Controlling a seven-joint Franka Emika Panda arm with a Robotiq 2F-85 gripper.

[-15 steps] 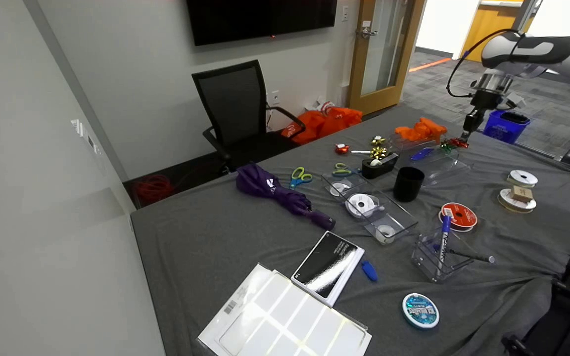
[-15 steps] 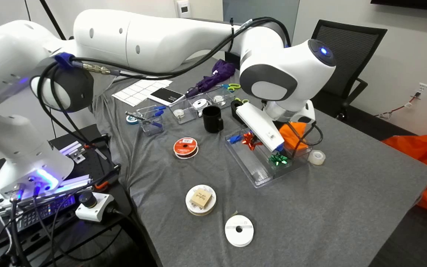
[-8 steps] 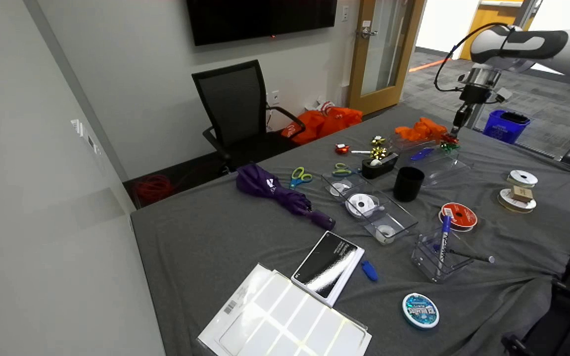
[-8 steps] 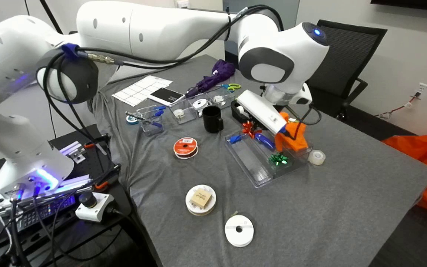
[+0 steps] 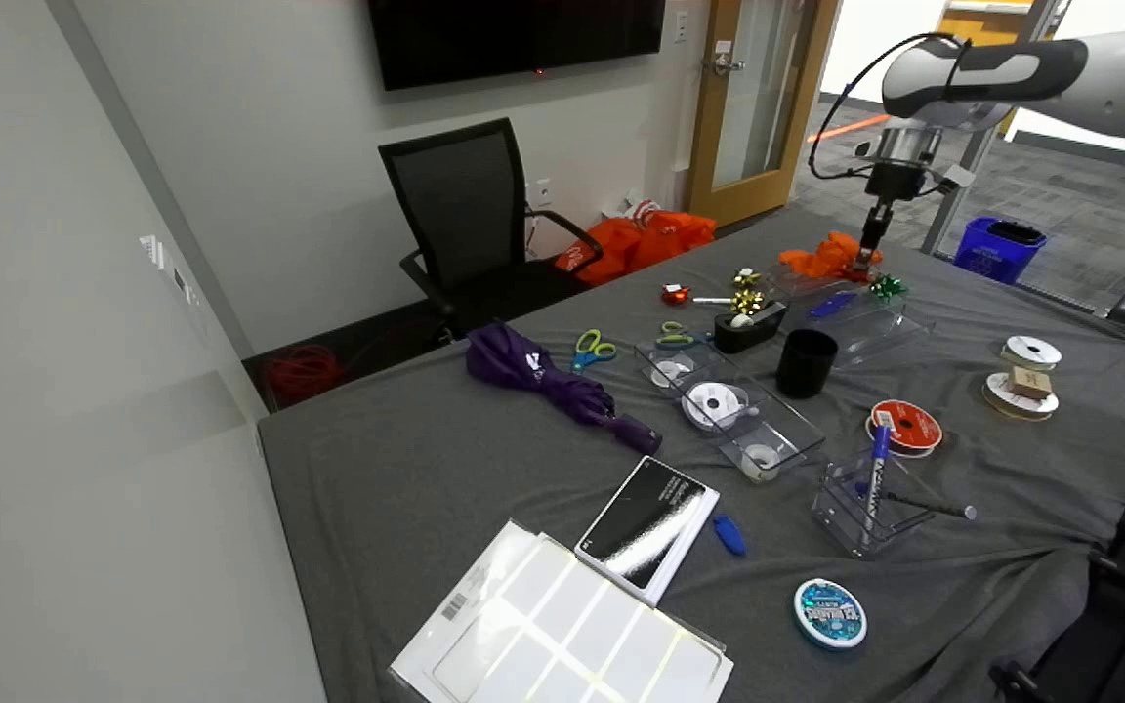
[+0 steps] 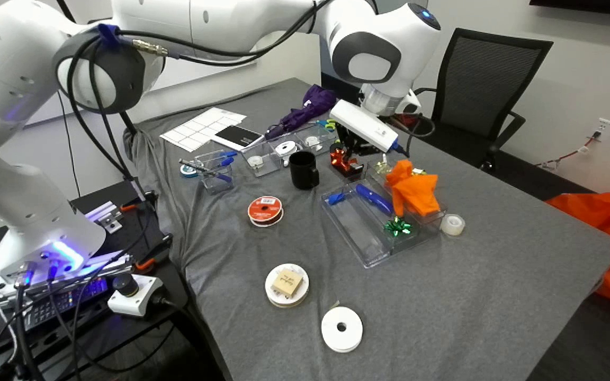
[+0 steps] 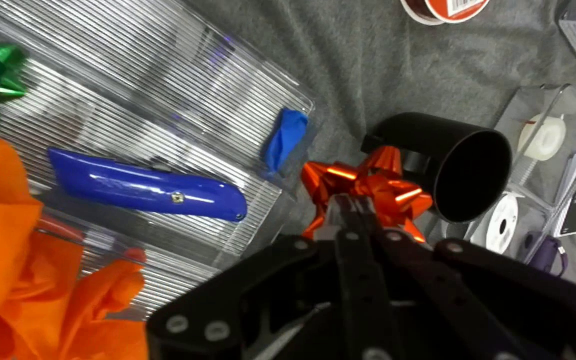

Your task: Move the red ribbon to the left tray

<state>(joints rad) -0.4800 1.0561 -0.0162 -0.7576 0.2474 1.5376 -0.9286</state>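
Observation:
My gripper (image 7: pixel 352 205) is shut on a shiny red ribbon bow (image 7: pixel 390 192), which spreads out around the fingertips. The bow is held in the air; it appears beside the orange cloth in an exterior view (image 5: pixel 854 277) and in front of the tape dispenser in an exterior view (image 6: pixel 338 157). A clear divided tray (image 5: pixel 789 420) holds white spools and tape; it also shows in an exterior view (image 6: pixel 269 166) and at the right of the wrist view (image 7: pixel 550 202). A larger clear tray (image 6: pixel 351 244) holds a blue knife (image 6: pixel 374 199), a green bow (image 6: pixel 397 226) and orange cloth.
A black mug (image 6: pixel 304 170) and black tape dispenser (image 5: pixel 748 328) stand between the two trays. A red ribbon spool (image 6: pixel 266 209) lies on the cloth. A clear pen holder (image 5: pixel 865 508), purple umbrella (image 5: pixel 562 386) and tape roll (image 6: pixel 452 224) are also around.
My gripper has carried the red bow away from above the larger tray, toward the tape dispenser and the divided tray. The green bow and knife stay in the larger tray.

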